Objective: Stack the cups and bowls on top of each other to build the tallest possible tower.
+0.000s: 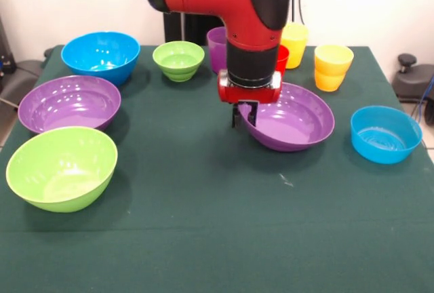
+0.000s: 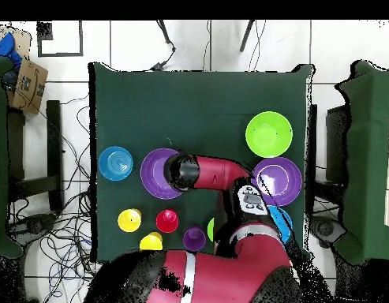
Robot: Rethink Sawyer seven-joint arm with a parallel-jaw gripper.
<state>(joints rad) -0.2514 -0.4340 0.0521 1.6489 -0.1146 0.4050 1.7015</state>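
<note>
Gripper (image 1: 245,111) clamped on left rim of tilted purple bowl (image 1: 293,122), red cup (image 1: 281,57) behind bowl, small blue bowl (image 1: 385,133) beside it

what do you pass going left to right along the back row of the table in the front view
large blue bowl → small green bowl → purple cup → red cup → yellow cup → stacked yellow cups

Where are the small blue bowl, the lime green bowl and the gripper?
small blue bowl (image 1: 385,134), front view, on its inner floor.
lime green bowl (image 1: 61,168), front view, on its inside.
gripper (image 1: 245,114), front view, at its fingertips by a purple bowl's rim.
</note>
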